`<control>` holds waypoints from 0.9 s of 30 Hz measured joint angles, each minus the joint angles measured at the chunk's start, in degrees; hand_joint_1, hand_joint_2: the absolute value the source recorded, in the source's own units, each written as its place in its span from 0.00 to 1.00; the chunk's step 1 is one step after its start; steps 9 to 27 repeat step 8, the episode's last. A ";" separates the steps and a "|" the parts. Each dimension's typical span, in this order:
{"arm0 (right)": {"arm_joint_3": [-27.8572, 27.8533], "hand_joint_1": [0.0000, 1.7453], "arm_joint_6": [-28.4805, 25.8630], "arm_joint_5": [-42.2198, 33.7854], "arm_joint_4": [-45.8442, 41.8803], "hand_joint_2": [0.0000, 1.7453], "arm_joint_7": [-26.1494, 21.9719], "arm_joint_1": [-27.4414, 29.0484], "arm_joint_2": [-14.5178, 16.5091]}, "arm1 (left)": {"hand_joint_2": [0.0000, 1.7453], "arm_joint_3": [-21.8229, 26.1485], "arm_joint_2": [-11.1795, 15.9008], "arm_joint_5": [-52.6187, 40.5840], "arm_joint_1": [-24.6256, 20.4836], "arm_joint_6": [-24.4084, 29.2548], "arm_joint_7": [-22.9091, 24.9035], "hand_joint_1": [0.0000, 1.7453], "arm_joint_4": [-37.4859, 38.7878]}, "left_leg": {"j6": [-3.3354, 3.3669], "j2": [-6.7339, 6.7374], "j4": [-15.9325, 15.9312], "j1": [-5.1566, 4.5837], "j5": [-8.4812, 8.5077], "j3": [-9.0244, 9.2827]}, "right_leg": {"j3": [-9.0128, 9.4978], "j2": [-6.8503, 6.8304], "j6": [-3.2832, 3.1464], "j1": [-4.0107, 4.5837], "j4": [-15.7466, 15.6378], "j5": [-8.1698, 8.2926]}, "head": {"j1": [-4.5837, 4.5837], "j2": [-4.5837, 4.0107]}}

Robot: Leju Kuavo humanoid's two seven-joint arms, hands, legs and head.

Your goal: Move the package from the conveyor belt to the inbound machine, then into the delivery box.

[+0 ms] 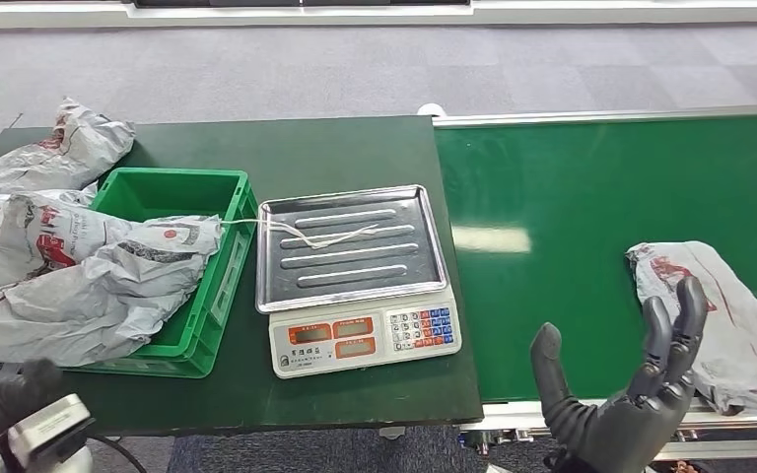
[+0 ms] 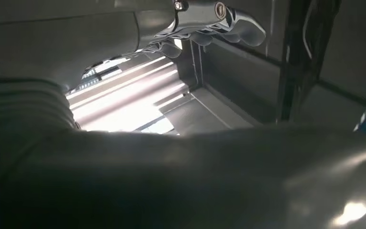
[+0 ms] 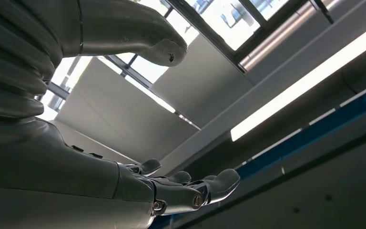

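A grey plastic package (image 1: 724,315) with red print lies on the green conveyor belt (image 1: 572,197) at the right, near its front edge. My right hand (image 1: 631,394) is raised just left of it, fingers spread and pointing up, holding nothing; the fingertips (image 1: 690,296) stand close to the package's left edge. The right wrist view looks up at the ceiling past the spread fingers (image 3: 209,186). The inbound machine, a scale (image 1: 360,340) with a steel tray (image 1: 350,246), stands mid-table. The green delivery box (image 1: 219,286) is to its left. My left hand (image 1: 5,399) sits low at the table's near left corner; its fingers (image 2: 209,19) are apart from the thumb.
Several grey packages (image 1: 79,276) lie heaped over the green box and the dark green table (image 1: 286,148) to its left. A thin white strap (image 1: 325,235) trails from them across the scale's tray. Grey floor lies beyond the table and belt.
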 joint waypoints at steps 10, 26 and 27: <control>-1.47 0.00 -0.01 -3.94 -5.47 1.00 -1.87 1.51 3.29 | 0.00 -2.55 -3.51 11.70 3.31 0.02 -0.25 0.00 -8.20 | -0.02 0.00 -0.01 0.05 0.01 0.02 | 0.01 0.01 -0.01 0.05 0.02 -0.01 | 0.00 0.00; -1.47 0.00 -0.01 -3.94 -5.47 1.00 -1.87 1.51 3.29 | 0.00 -2.55 -3.51 11.70 3.31 0.02 -0.25 0.00 -8.20 | -0.02 0.00 -0.01 0.05 0.01 0.02 | 0.01 0.01 -0.01 0.05 0.02 -0.01 | 0.00 0.00; -1.47 0.00 -0.01 -3.94 -5.47 1.00 -1.87 1.51 3.29 | 0.00 -2.55 -3.51 11.70 3.31 0.02 -0.25 0.00 -8.20 | -0.02 0.00 -0.01 0.05 0.01 0.02 | 0.01 0.01 -0.01 0.05 0.02 -0.01 | 0.00 0.00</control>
